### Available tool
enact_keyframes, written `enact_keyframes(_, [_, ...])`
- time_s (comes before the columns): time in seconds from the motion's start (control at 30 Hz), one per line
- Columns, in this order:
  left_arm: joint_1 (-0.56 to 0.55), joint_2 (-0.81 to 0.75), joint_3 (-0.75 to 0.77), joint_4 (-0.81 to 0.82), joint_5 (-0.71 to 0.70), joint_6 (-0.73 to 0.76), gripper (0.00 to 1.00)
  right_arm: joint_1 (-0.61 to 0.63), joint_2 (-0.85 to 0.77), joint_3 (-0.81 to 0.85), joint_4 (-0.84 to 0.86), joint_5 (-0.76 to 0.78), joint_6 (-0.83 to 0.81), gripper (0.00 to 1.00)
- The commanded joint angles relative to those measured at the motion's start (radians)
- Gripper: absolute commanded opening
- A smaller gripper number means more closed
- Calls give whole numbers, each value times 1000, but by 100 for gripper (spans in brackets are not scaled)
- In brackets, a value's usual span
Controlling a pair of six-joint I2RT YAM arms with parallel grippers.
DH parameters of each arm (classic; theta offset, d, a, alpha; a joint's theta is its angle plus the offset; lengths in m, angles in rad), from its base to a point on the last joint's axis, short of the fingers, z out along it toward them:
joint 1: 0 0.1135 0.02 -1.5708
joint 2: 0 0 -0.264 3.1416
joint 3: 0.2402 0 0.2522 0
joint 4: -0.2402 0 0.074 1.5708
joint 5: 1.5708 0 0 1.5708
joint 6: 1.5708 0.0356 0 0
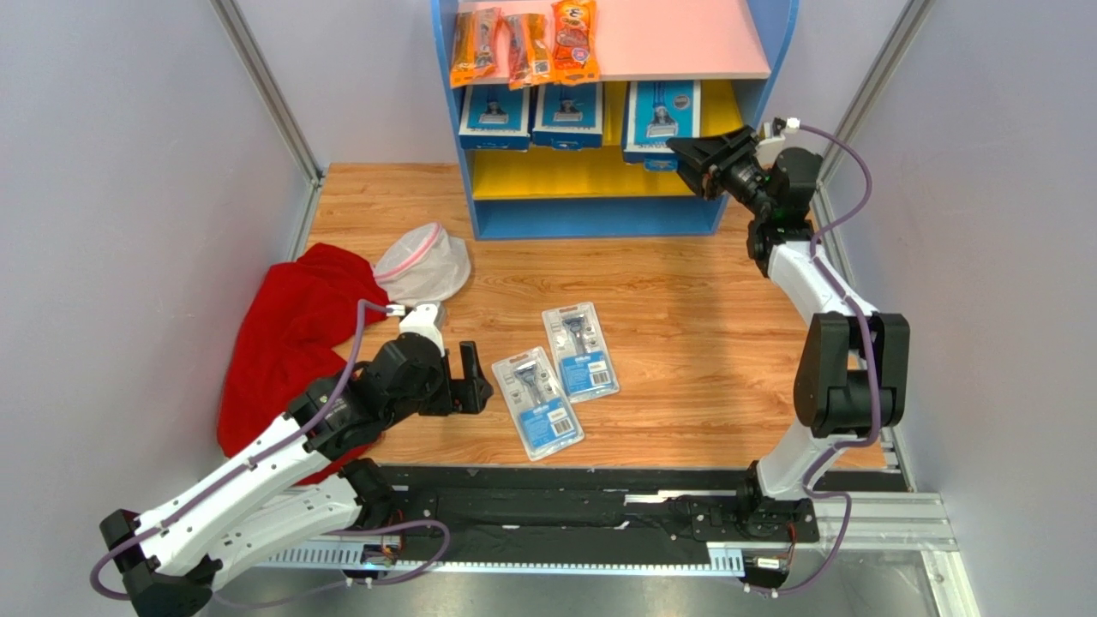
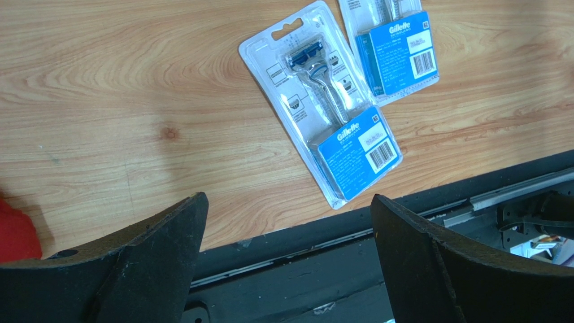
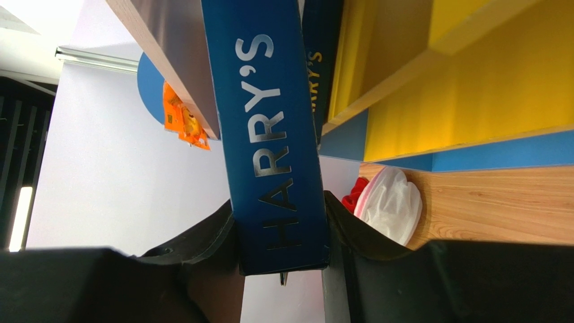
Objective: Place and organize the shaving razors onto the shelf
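The shelf [image 1: 614, 206] stands at the back, with a pink top board and yellow shelves. Two large blue razor packs [image 1: 532, 113] stand on its upper yellow shelf. My right gripper [image 1: 689, 157] is shut on a third large blue pack [image 1: 659, 118] at the right end of that shelf. In the right wrist view this pack [image 3: 269, 128] reads "HARRY'S" and sits clamped between my fingers [image 3: 279, 235]. Two smaller paler razor packs [image 1: 537, 401] [image 1: 580, 350] lie flat on the table. My left gripper [image 1: 477, 392] is open and empty, just left of them. The left wrist view shows its open gripper [image 2: 288, 202] below both packs [image 2: 330, 134] [image 2: 394, 47].
Three orange snack packets [image 1: 522, 45] lie on the pink top board. A red cloth [image 1: 290, 341] and a white mesh bag [image 1: 425, 261] lie at the left of the wooden table. A black rail [image 1: 580, 495] runs along the near edge. Grey walls close both sides.
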Motion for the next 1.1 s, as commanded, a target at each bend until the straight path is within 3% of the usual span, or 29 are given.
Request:
enact_keyframes(0.0, [3, -11, -3, 3, 12, 1, 99, 43, 43, 134, -77, 31, -22, 0])
enact_keyframes(0.1, [3, -19, -7, 6, 15, 1, 99, 53, 79, 194, -152, 42, -19, 0])
enact_keyframes(0.47, [3, -31, -23, 9, 28, -4, 99, 64, 198, 344, -174, 43, 46, 4])
enact_keyframes(0.67, [2, -29, -35, 21, 39, -4, 99, 76, 272, 507, -298, 6, 20, 9])
enact_keyframes(0.97, [3, -29, -44, 24, 50, -10, 99, 83, 232, 444, -309, 17, 12, 27])
enact_keyframes(1.0, [3, -31, -44, 23, 51, -10, 99, 81, 223, 431, -307, 17, 9, 35])
enact_keyframes(1.07, [3, -33, -46, 23, 51, -10, 99, 83, 200, 394, -310, 22, -2, 43])
